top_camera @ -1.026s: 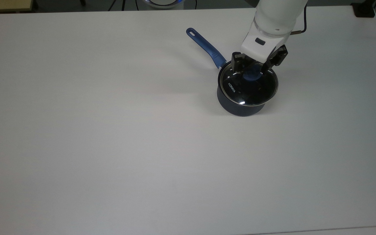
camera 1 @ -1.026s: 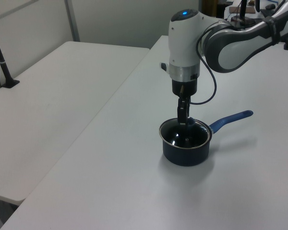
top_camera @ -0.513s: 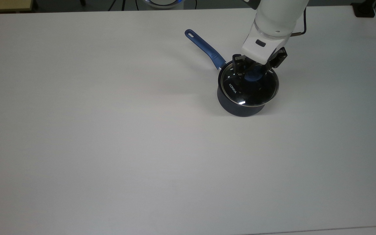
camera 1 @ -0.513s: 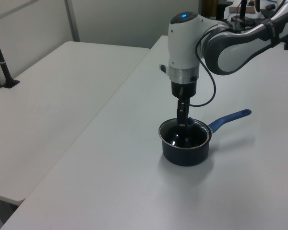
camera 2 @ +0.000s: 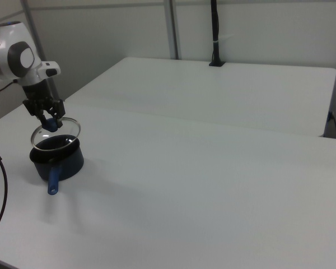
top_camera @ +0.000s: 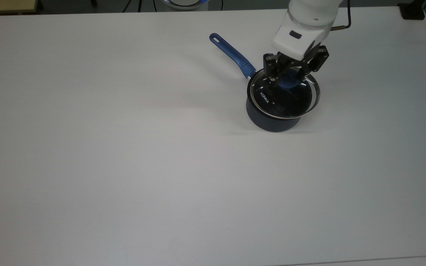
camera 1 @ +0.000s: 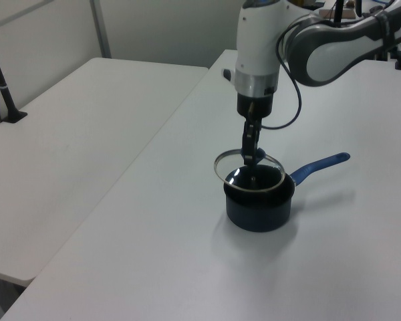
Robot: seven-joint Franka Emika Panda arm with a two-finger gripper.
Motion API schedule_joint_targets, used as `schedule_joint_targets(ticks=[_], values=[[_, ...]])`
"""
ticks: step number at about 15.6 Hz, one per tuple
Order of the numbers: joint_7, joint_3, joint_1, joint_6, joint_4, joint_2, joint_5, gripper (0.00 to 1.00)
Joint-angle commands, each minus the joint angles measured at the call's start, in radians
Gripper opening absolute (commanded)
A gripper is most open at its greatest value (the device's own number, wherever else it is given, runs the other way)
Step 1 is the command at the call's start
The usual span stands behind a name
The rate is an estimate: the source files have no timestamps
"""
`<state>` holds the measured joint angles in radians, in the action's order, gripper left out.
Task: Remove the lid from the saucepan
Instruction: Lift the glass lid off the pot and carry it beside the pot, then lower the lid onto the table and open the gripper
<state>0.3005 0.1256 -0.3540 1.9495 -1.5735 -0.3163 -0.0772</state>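
I see the white table (top_camera: 124, 166) spread across the whole top view. The white arm (camera 1: 257, 53) comes down from the upper right of the left view. The saucepan (top_camera: 272, 120) sits in the upper right of the top view, its blue handle (top_camera: 232, 55) pointing to the upper left; its dark inside holds nothing I can make out. In the left view the lid (camera 1: 248, 167) hangs clear above the pan's rim, tilted and shifted toward the left view's left. My gripper (top_camera: 290, 75) has its fingers (top_camera: 270, 72) clenched on the lid's blue knob (top_camera: 288, 79).
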Motion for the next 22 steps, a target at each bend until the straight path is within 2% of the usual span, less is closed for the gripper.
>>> schedule_joint_targets(ticks=[1,4,8,10,16,22], values=[[-0.023,-0.009,0.042,-0.018,-0.008,0.046,-0.016,0.41],[-0.081,-0.009,0.124,-0.018,-0.008,0.065,-0.013,0.41],[-0.181,-0.009,0.272,-0.011,-0.011,0.063,-0.003,0.41],[-0.190,-0.009,0.315,-0.006,-0.017,0.059,-0.003,0.41],[-0.193,-0.009,0.345,0.081,-0.138,0.020,-0.027,0.41],[-0.185,-0.009,0.372,0.144,-0.137,-0.060,-0.082,0.41]])
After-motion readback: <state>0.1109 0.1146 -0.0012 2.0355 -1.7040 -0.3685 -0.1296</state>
